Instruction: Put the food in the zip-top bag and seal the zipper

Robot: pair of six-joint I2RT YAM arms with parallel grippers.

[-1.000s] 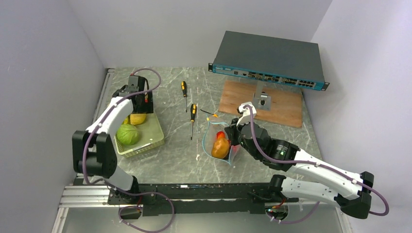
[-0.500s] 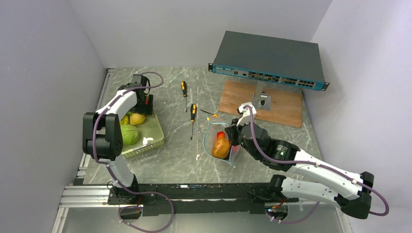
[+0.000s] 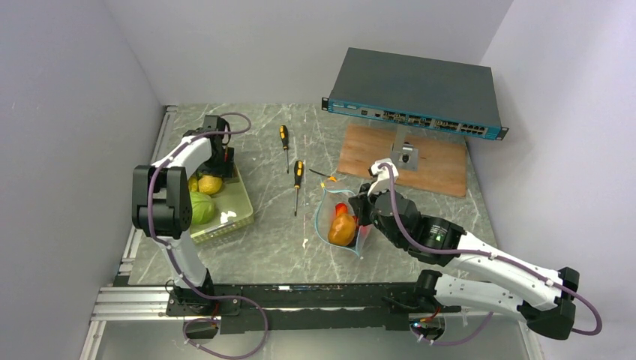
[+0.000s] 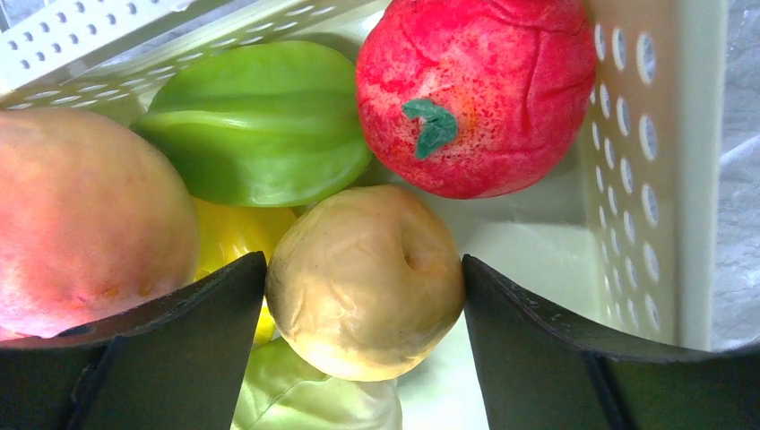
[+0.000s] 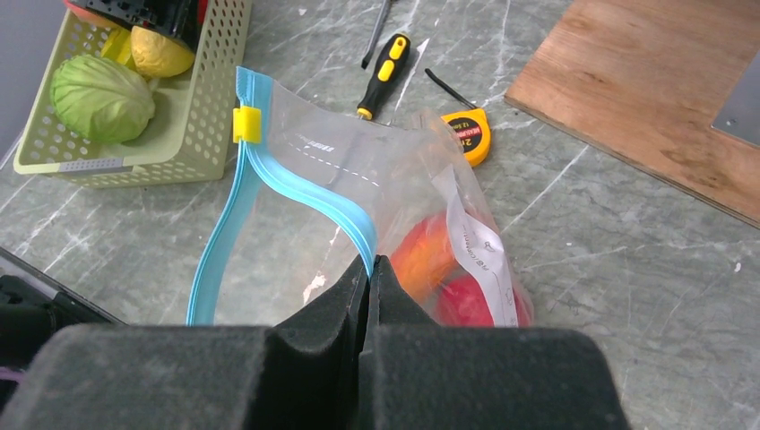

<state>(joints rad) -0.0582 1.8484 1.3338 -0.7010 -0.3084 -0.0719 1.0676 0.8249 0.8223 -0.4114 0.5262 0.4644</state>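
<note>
Your left arm has dropped into the tray. Its hand now straddles the tan fruit, fingers wide and just starting to close, so the next pick is under way but not yet secure. Your right hand stays pinched shut on the zipper of the bag, holding its mouth open on the bench. Count: one tray, one bag, six fruits visible in the tray, three in the bag, two screwdrivers.

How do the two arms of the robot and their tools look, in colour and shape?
The left arm and the right arm have white links between black joints; a purple cable loops along each. The left tool and the right tool each have two broad, matte black fingers.
</note>
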